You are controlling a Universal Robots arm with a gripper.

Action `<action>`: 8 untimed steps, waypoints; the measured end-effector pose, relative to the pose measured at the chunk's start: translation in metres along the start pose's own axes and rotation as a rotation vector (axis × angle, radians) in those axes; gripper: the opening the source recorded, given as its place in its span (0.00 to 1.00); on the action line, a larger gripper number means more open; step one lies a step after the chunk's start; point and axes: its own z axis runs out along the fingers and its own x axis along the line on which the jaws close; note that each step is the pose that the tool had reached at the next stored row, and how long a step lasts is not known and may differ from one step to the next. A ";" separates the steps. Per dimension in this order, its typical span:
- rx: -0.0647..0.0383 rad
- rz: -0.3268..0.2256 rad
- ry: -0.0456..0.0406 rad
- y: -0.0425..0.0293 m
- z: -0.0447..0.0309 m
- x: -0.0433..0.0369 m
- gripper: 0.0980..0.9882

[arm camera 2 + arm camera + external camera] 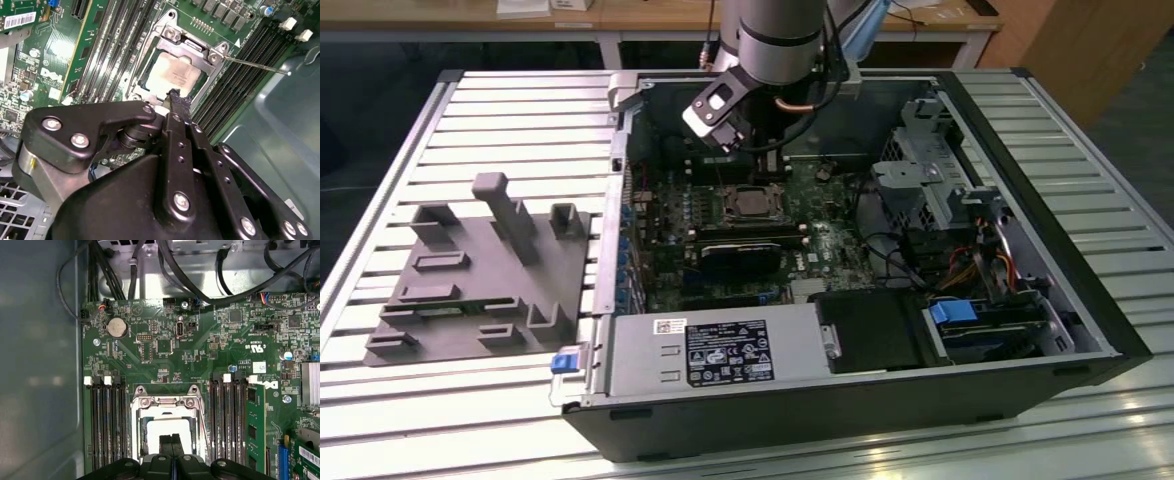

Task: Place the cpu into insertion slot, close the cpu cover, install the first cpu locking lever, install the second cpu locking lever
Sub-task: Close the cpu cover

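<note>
We are holding the gripper [176, 96] just above the insertion slot [142, 436], jaws together and gripping nothing. The cpu [172, 75] is already sitting inside that slot, and the cpu cover [198, 52] is seemingly lying shut over it. One locking lever [256, 65] is sticking out free beside the slot, so we are judging the levers undone.

Exterior view: I look steeply down from well back on the computer case [854, 405]; both wrist views sit close over its motherboard [200, 355] [55, 55], seen in all three.
</note>
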 end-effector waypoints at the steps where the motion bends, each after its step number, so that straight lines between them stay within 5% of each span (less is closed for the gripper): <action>1: 0.000 -0.002 0.0000 0.0000 0.0000 0.0000 0.00; 8: 0.008 -0.099 0.0004 0.0000 0.0001 0.0000 0.00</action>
